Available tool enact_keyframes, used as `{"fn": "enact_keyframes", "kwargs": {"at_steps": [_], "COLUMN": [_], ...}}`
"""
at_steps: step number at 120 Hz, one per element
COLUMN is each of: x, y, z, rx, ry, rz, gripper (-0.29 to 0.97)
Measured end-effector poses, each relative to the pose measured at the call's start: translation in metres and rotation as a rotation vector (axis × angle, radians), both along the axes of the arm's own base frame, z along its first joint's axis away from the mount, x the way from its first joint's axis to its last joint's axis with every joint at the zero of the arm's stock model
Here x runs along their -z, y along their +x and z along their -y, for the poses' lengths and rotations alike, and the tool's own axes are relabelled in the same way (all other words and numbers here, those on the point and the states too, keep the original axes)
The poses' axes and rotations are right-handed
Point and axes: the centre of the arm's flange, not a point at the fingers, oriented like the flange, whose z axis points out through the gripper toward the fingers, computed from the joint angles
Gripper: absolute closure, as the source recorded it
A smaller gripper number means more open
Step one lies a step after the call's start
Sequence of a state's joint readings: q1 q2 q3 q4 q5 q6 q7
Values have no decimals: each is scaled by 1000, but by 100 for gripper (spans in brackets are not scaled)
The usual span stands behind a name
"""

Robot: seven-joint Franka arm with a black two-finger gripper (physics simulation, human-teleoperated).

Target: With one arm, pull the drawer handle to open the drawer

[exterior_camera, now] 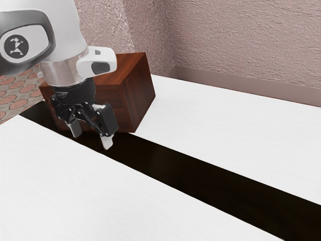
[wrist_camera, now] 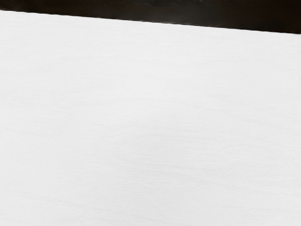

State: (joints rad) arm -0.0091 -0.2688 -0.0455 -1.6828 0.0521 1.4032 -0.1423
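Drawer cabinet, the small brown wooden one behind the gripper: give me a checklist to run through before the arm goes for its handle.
1. Gripper ready: the black two-finger gripper has its fingers apart with nothing between them. Ok.
2. Drawer handle located: the arm hides much of the front of the small brown wooden drawer cabinet. Cannot tell.
3. Drawer shut or open: front mostly covered. Cannot tell.
4. Gripper at the handle: it hangs over the black strip of the white table, in front of the cabinet, gripping nothing. Not ok.
5. Cabinet upright on the table. Ok.
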Motion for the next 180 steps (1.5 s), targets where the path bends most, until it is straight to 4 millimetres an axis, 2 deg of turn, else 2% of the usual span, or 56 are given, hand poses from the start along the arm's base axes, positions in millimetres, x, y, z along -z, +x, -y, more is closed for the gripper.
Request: {"fn": "enact_keyframes", "kwargs": {"at_steps": [14, 25, 33, 40, 46, 54, 68, 80, 90, 98, 105, 114, 129, 138, 147, 160, 169, 180], "x": [-5, -4, -2, 4, 7, 14, 29, 29, 29, 36, 42, 59, 76, 73, 66, 68, 79, 86], "y": [10, 4, -25, -66, -90, -107, -116, -125, -131, -126, -117, -93, -59, -34, -11, 4, 13, 31], "z": [18, 17, 24, 27, 4, -40, -105, -163, -197, -214, -220, -222, -250, -268, -275, -281, -292, -291], "rx": [32, 13, 2, 1, -12, -30, 37, 141, 245, 346, 453, 597, 780, 879, 975, 1075, 1105, 1130], "ry": [14, 17, 16, 14, 21, 49, 100, 99, 103, 108, 126, 142, 174, 198, 229, 274, 300, 328], "rz": [75, 89, 65, 48, 51, 55, 100, 172, 209, 206, 202, 166, 138, 153, 170, 161, 146, 171], "gripper": [0, 0, 0, 0, 0, 0, 0, 0, 0, 0, 0, 0, 0, 0, 0, 0, 0, 0]}}
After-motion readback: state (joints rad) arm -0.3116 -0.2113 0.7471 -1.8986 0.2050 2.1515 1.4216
